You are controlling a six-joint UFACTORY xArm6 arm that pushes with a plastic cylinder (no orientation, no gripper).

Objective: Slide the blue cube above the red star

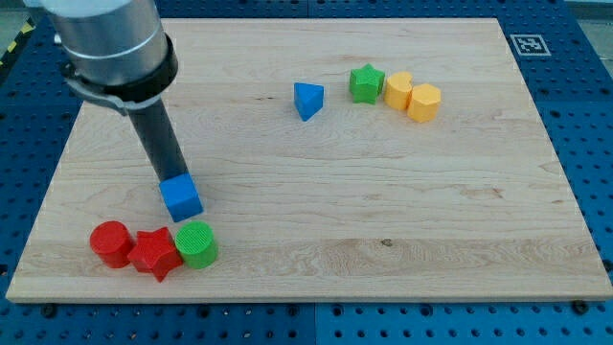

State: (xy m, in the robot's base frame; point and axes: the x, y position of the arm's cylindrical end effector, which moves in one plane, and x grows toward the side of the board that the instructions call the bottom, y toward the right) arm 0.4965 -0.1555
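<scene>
1. Blue cube (181, 197) sits on the wooden board (383, 211) at the view's lower left, w/ my tip (170, 180) touching its upper-left edge; rod comes down from the view's top left.
2. No pincer on this arm, only the rod, so nothing is spread or pinching; tip just rests against the cube.
3. Red star (154, 253) lies just below the cube, a bit to the view's left. Cube and star are close but look apart, small gap between.
4. Green cylinder (196, 243) is right below the cube, touching the star's right side. Whether it touches the cube I cannot tell.
5. Red cylinder (111, 242) touches the star on its left side; the 3 make a row near the board's bottom-left corner.
6. Well apart, toward the view's top: blue triangle block (307, 100) near centre-top.
7. Further right, green star (366, 83), then two yellow blocks, (398, 91) and (423, 102), touching each other; exact shapes hard to tell.
</scene>
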